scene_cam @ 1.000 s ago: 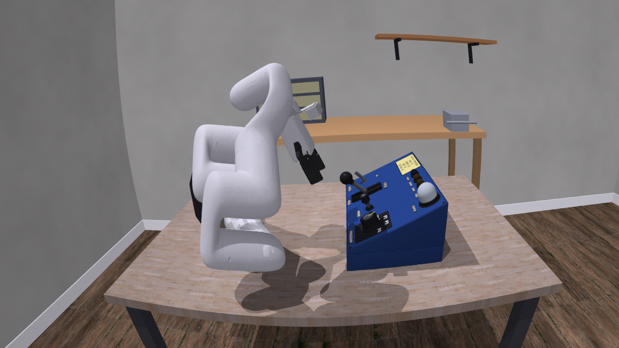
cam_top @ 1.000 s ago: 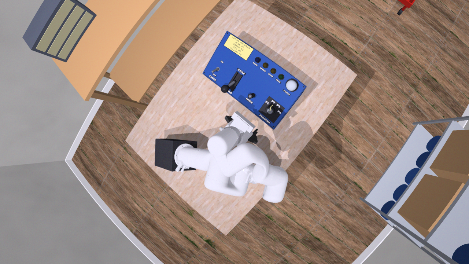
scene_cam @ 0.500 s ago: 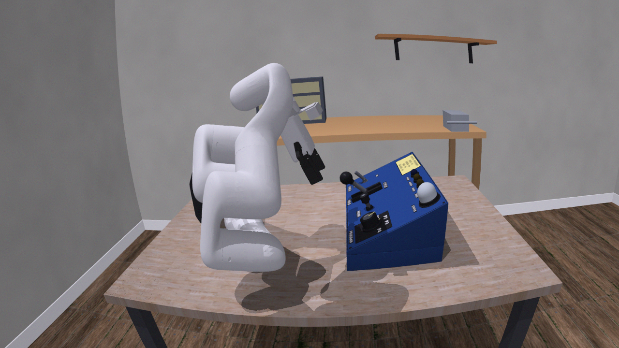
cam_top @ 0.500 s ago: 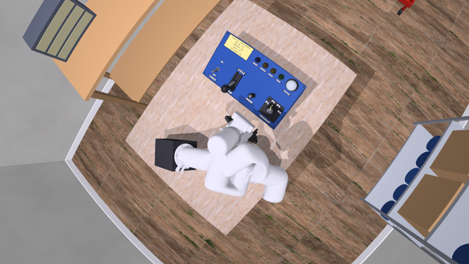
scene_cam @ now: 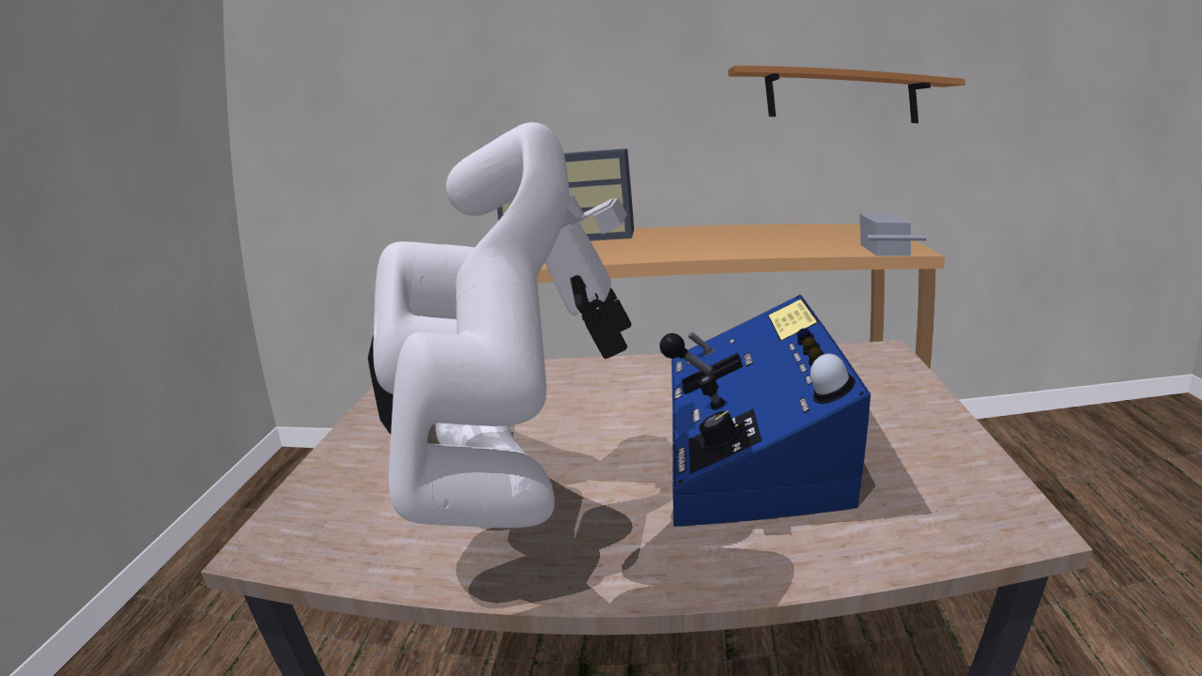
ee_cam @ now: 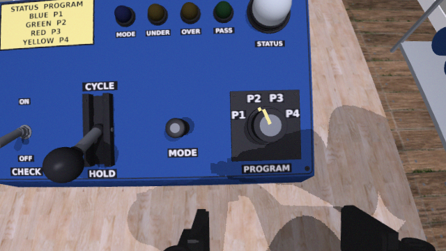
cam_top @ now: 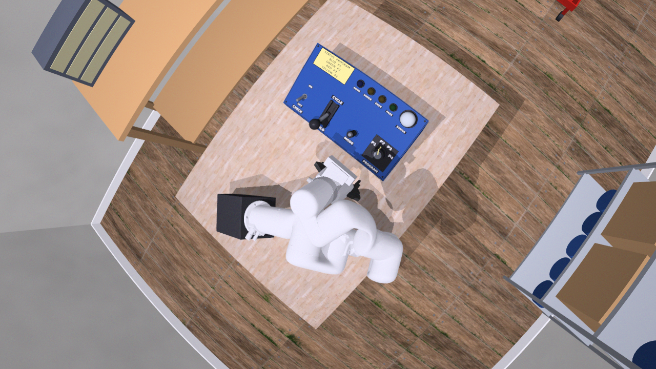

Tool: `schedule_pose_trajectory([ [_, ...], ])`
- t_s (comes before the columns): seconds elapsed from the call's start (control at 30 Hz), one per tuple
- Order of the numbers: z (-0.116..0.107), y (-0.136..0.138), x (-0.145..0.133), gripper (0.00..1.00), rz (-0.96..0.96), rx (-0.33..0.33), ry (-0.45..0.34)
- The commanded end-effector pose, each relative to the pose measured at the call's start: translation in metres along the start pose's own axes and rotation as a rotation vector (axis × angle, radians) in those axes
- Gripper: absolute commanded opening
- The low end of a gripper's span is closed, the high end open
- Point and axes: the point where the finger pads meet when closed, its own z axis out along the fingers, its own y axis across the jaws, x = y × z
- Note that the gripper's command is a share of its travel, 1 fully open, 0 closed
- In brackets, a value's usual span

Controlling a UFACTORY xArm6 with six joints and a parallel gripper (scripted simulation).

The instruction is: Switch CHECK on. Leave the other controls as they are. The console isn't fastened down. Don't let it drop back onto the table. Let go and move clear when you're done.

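The blue console (cam_top: 367, 107) (scene_cam: 781, 453) (ee_cam: 174, 77) stands on the wooden table (cam_top: 257, 151) (scene_cam: 924, 504). Its CHECK toggle (cam_top: 301, 97) (scene_cam: 699, 342) (ee_cam: 15, 135) sits at the panel's left end and leans toward OFF. My gripper (cam_top: 336, 176) (scene_cam: 608, 331) (ee_cam: 275, 230) is open and empty. It hangs above the table just in front of the console's near edge, facing the stretch between MODE and PROGRAM, well to the right of the toggle.
Right of the toggle, the black-ball lever (cam_top: 314, 123) (ee_cam: 63, 164) rests at HOLD. Further right are the MODE button (ee_cam: 175, 127), the PROGRAM knob (ee_cam: 267, 126) pointing near P2, and the white STATUS lamp (ee_cam: 271, 10). The arm's black base (cam_top: 233, 213) stands at the table's left.
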Motion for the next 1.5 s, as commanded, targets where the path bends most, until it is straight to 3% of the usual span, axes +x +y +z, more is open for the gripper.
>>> schedule_pose_trajectory([
  [0.0, -0.0002, 0.0000, 0.0003, 1.00, 0.000, 0.001, 0.000],
  [1.47, -0.0070, 0.0000, 0.0003, 1.00, 0.000, 0.001, 0.000],
])
